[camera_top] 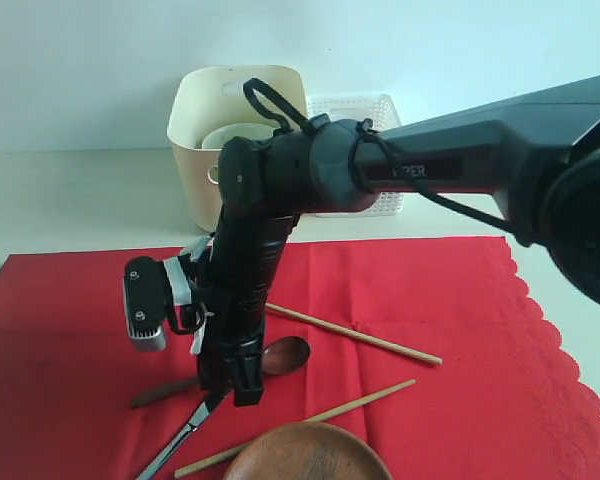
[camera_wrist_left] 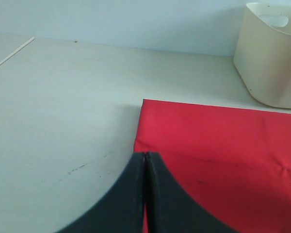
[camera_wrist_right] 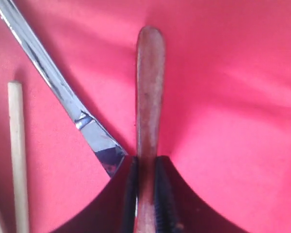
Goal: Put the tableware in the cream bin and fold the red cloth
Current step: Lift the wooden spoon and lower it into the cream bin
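Right jaws clamp the brown wooden spoon (camera_wrist_right: 150, 97) on the red cloth (camera_wrist_right: 233, 97); left jaws together, empty; best lift straight, clearing the metal knife (camera_wrist_right: 58, 85), toward the cream bin (camera_top: 195, 150) beyond the cloth.

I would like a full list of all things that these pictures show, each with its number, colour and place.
table: one, pale, under everything.
red cloth: one, bright red, spread on the table.
cream bin: one, cream, behind the cloth.
white bowl: one, white, inside the bin, only its rim shows.
lattice basket: one, white, beside the bin.
chopsticks: two, light wood, apart on the cloth.
wooden spoon: one, brown, on the cloth.
metal knife: one, silver, beside the spoon.
round plate: one, brown, on the cloth.
right gripper: black, shut on the spoon's handle.
left gripper: black, shut, empty, near the cloth's corner.
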Available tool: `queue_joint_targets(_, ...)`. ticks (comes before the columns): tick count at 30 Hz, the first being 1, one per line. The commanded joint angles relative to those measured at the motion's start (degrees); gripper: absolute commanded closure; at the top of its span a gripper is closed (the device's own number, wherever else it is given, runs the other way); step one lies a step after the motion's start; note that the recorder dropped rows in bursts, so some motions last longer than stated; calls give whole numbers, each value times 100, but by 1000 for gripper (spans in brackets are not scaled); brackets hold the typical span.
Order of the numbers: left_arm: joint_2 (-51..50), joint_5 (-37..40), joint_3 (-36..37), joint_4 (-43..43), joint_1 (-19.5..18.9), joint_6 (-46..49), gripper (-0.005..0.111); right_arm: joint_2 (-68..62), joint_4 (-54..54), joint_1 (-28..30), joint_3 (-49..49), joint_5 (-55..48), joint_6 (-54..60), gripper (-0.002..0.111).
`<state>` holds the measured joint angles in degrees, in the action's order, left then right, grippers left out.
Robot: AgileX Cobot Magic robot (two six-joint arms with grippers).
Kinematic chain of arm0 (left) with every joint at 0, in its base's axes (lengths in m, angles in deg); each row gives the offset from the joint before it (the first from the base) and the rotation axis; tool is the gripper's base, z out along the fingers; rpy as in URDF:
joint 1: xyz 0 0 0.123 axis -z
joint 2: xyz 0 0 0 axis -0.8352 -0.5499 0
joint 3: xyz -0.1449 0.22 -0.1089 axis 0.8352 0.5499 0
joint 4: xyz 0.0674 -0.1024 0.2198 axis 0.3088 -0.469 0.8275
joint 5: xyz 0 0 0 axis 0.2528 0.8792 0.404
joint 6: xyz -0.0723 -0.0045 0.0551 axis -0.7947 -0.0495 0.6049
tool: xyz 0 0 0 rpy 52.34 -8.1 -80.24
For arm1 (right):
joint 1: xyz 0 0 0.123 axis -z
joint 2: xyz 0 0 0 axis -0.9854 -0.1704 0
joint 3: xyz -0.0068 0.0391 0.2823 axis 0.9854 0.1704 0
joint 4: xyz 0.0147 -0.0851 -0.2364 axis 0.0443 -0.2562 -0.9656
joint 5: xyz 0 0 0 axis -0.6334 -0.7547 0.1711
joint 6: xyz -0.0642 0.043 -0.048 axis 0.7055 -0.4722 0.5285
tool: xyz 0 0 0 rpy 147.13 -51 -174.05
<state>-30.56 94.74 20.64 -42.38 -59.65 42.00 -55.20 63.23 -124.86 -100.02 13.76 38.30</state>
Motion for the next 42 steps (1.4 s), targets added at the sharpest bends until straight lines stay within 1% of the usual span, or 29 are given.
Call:
queue_joint_targets(1,32,-69,-4,32,27,1,106,401,-12,-1,24,-34,-369,108)
queue_joint_targets(5,32,-69,-4,32,27,1,106,934,-12,-1,24,68,-653,108)
queue_joint_targets(10,32,-69,-4,32,27,1,106,1599,212,153,24,903,-994,108)
queue_joint_targets(13,32,-69,-4,32,27,1,106,1800,1088,561,24,1393,-951,108)
queue_joint_targets(14,32,-69,-4,32,27,1,106,1851,1651,784,24,1623,-796,108)
queue_joint_targets(18,32,-69,-4,32,27,1,106,1864,2993,1296,24,1807,-82,108)
queue_joint_targets(20,32,-69,-4,32,27,1,106,1864,3802,1568,24,1807,438,108)
queue_joint_targets(23,32,-69,-4,32,27,1,106,1864,5671,2153,24,1641,1506,108)
queue_joint_targets(26,32,-69,-4,32,27,1,106,1799,6745,2460,24,1401,2193,108)
queue_joint_targets(29,32,-69,-4,32,27,1,106,1635,7611,2725,24,914,2841,108)
queue_joint_targets(30,32,-69,-4,32,27,1,106,1559,7789,2788,24,696,3004,108)
queue_joint_targets(32,32,-69,-4,32,27,1,106,1359,7789,2911,-23,312,3262,108)
queue_joint_targets(35,32,-69,-4,32,27,1,106,882,7789,3019,-108,213,3680,108)
queue_joint_targets(42,32,-69,-4,32,27,1,106,201,7789,3059,-744,-237,3949,108)
